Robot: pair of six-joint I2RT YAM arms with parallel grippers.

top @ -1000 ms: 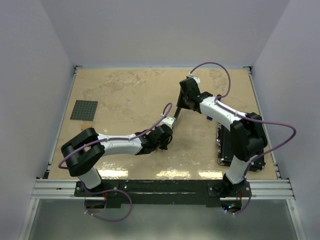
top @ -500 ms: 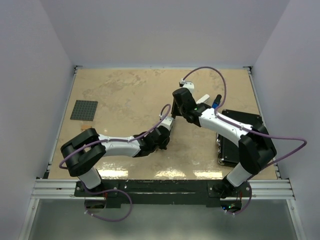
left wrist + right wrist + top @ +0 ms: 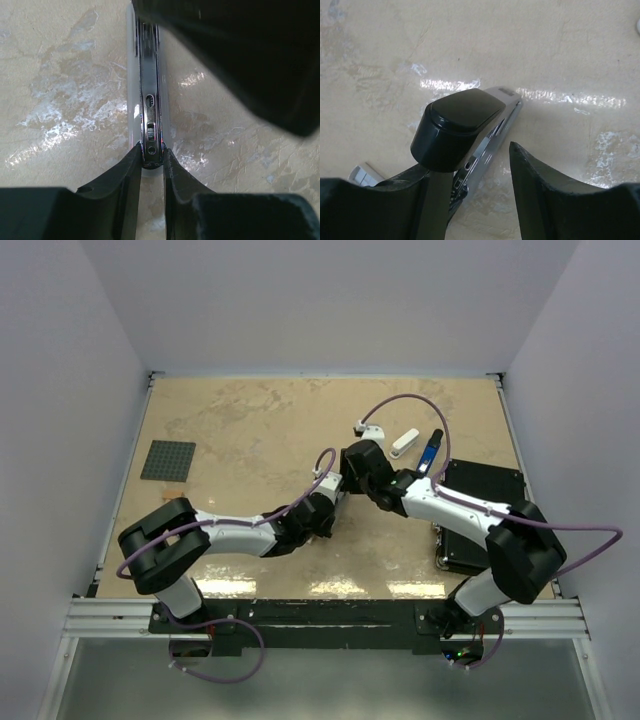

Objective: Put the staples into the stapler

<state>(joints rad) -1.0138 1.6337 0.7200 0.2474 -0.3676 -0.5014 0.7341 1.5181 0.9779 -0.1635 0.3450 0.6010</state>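
Note:
The stapler (image 3: 339, 486) lies mid-table between both arms, mostly hidden from above. My left gripper (image 3: 327, 503) is shut on the narrow end of its chrome rail (image 3: 150, 150), which runs away from me; a blurred black mass fills the upper right. In the right wrist view the stapler's black top (image 3: 456, 126) stands raised over the chrome base (image 3: 495, 131). My right gripper (image 3: 470, 162) is open, its left finger against the black top, its right finger (image 3: 540, 185) apart from it. A small whitish staples box (image 3: 403, 443) lies behind the right arm. A small grey piece (image 3: 364, 175) shows at the lower left.
A black tray (image 3: 485, 520) sits at the right edge under the right arm. A blue stick with a black cap (image 3: 430, 451) lies beside the staples box. A grey studded plate (image 3: 167, 460) lies at the far left. Walls close the table on three sides.
My right arm has swung toward the left gripper, staying at about the same height. The staples box and blue stick have come into view. My left gripper stays on the stapler.

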